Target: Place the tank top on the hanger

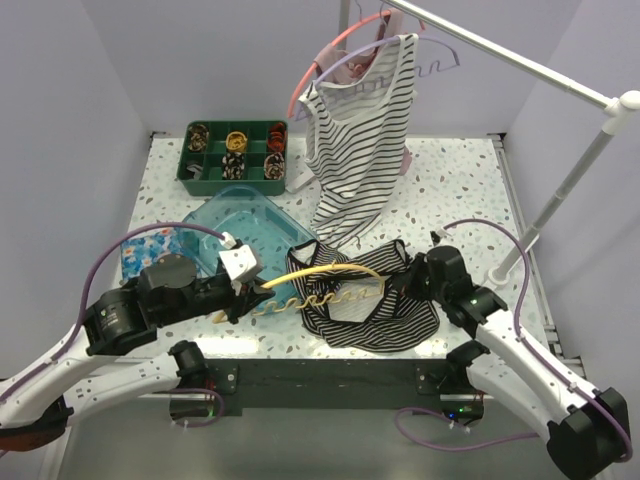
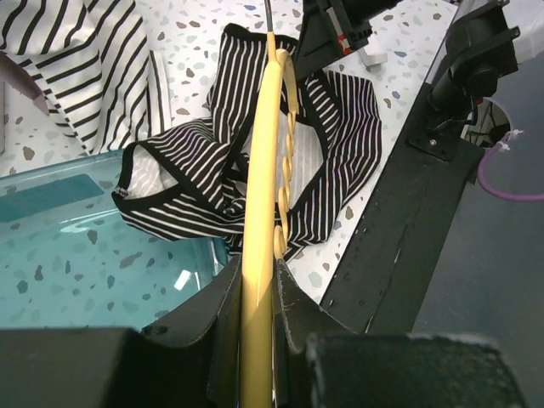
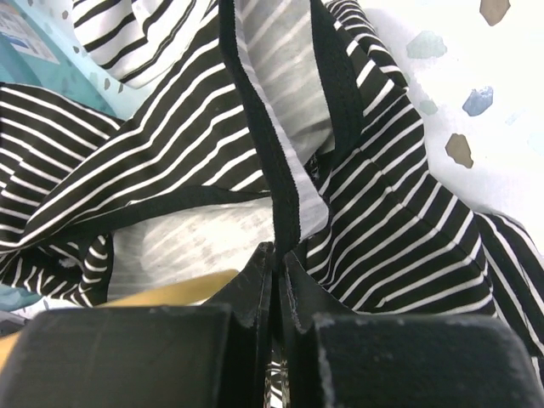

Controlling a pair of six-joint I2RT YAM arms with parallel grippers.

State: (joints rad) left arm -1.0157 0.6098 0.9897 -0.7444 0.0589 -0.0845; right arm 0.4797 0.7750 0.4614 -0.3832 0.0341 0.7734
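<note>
Right, your left jaws are clamped on 1 end of the hanger (image 2: 260, 187). The black fingers (image 2: 223, 319) squeeze the yellow plastic from both sides, and the hanger reaches out from them toward your right arm, roughly level, well above the desk (image 1: 455, 190). Its far half hovers above the tank top (image 1: 375, 322). From these views none of it looks threaded inside the fabric.

Now the tank top itself: it sits in a crumpled heap on the desk at the front, between your 2 arms, dark with thin white stripes. Its left side lies against the rim of the clear blue tray (image 1: 215, 215). Part of the pale inside of the fabric shows through an opening.

Over on the right, your right jaws are closed on the tank top's black hem. In the right wrist view that dark band runs straight down into the pinch between the 2 fingers (image 3: 302, 293), with striped fabric spread out on either side.

Behind all this, the mostly white striped top (image 1: 360, 130) hangs from a lilac hanger (image 1: 440, 62) on the white rail (image 1: 500, 48), with a pink hanger (image 1: 305, 75) beside it. Its lower hem reaches down close to the desk. At the back left sits the green compartment box (image 1: 215, 183) — small things in its cells.
</note>
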